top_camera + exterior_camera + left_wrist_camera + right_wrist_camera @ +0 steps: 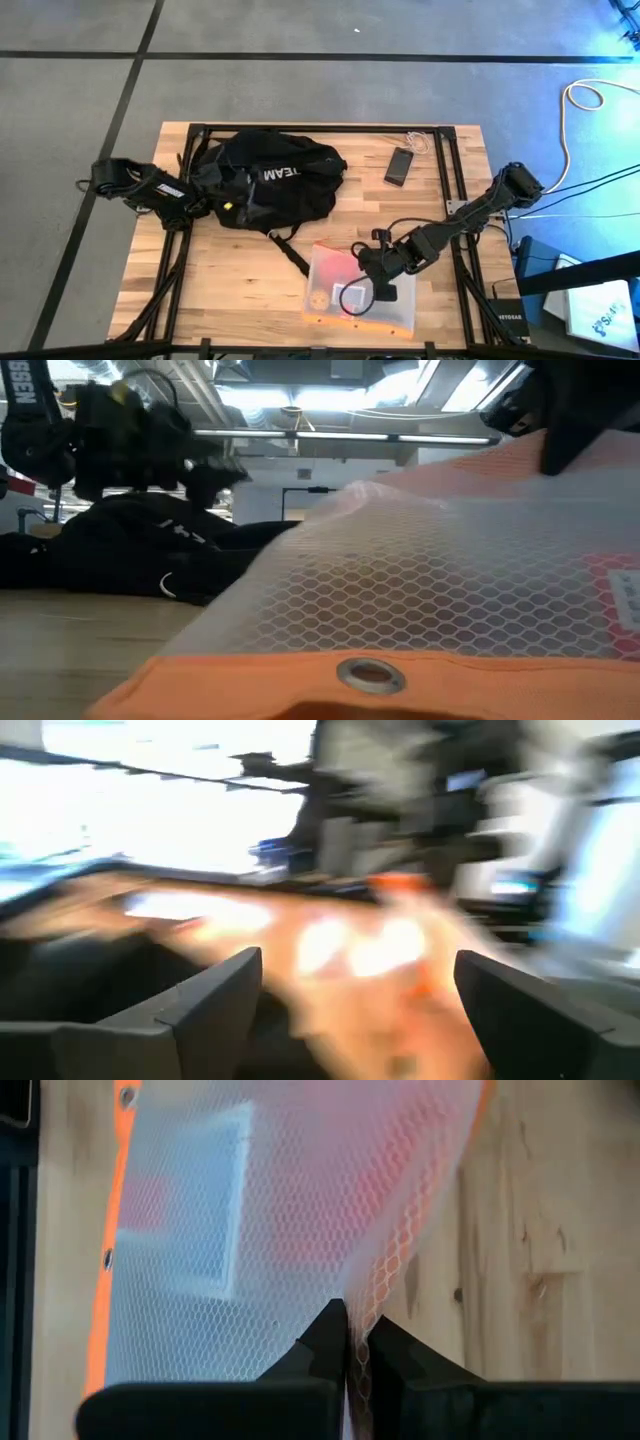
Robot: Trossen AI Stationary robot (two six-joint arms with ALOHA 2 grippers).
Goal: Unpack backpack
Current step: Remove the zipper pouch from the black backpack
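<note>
Right wrist view: my right gripper (347, 1342) pinches mesh pouch (250, 1230) edge thinly; slip likely. Left gripper (350, 1010) open beside backpack (265, 180).

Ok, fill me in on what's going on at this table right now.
The robot is unpacking a black backpack at the far side of the table. The right gripper is shut on the edge of a translucent mesh pouch with orange trim, which lies near the front edge. The left gripper is open at the backpack's left side, holding nothing. A black phone lies to the right of the backpack.
</note>
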